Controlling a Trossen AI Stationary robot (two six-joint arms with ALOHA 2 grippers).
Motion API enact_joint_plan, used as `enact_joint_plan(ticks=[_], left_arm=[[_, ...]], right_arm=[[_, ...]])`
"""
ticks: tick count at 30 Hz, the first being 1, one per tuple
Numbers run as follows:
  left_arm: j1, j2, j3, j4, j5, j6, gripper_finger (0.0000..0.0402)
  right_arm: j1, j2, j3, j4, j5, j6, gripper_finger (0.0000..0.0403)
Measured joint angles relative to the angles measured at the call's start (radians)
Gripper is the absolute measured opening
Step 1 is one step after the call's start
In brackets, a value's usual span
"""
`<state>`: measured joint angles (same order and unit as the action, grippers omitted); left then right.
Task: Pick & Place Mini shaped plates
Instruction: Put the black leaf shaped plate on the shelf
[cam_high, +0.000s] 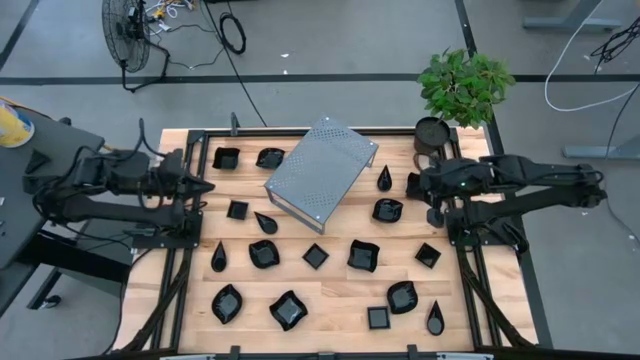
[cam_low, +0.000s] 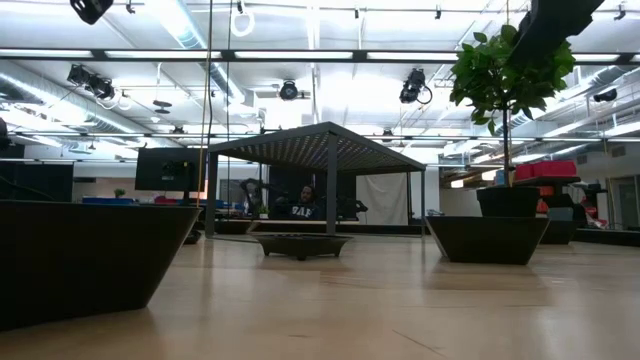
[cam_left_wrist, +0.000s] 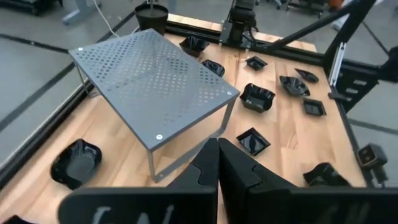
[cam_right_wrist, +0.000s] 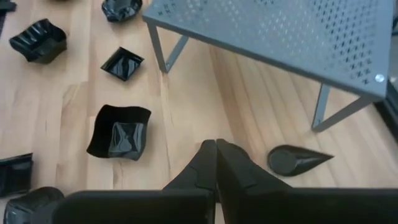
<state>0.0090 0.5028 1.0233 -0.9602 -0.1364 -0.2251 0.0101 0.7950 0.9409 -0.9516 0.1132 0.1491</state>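
Nothing of the job looks done yet. The small black plates (cam_high: 315, 256) lie scattered singly across the wooden tabletop (cam_high: 330, 300), none stacked or gathered, and neither arm carries one, so as far as I can judge every plate is left to move.

The left claw (cam_high: 205, 186) sits at its own edge of the tabletop with its fingers pressed together and empty; a square plate (cam_high: 237, 209) lies just ahead of it and a wavy one (cam_high: 227, 157) off to one side. The right claw (cam_high: 422, 184) waits at the opposite edge, also closed on nothing, with a teardrop plate (cam_right_wrist: 298, 159) just beside its fingertips and a wavy-rimmed square plate (cam_right_wrist: 120, 132) near on the other side.

The perforated grey metal stand (cam_high: 321, 169) stands between the two claws. Where the plates are meant to go is not clear from these views; possibly the stand.

The plates are glossy black and shallow: teardrops, plain squares, and crumpled-looking wavy rims.
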Motion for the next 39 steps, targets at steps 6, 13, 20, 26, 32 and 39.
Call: enact_joint_plan(ticks=[6,13,20,26,32,39], left_arm=[[0.0,0.034,0.0,0.017,0.0,-0.026,0.0005],[0.0,0.06,0.0,0.016,-0.001,-0.026,0.0005],[0.0,0.06,0.0,0.016,-0.001,-0.026,0.0005],[0.0,0.06,0.0,0.016,-0.001,-0.025,0.0005],[0.0,0.06,0.0,0.016,-0.001,-0.025,0.0005],[0.0,0.06,0.0,0.015,-0.001,-0.025,0.0005]], right_arm=[[0.0,0.063,0.0,0.0,-0.001,0.001,0.0009],[0.0,0.151,0.0,-0.003,-0.001,0.0,0.0021],[0.022,0.25,0.0,-0.009,0.0,-0.046,0.0092],[0.079,0.338,0.0,-0.009,0.001,-0.082,0.0165],[0.128,0.417,0.0,-0.008,0.001,-0.079,0.0202],[0.153,0.488,-0.048,0.041,0.002,-0.027,0.0202]])
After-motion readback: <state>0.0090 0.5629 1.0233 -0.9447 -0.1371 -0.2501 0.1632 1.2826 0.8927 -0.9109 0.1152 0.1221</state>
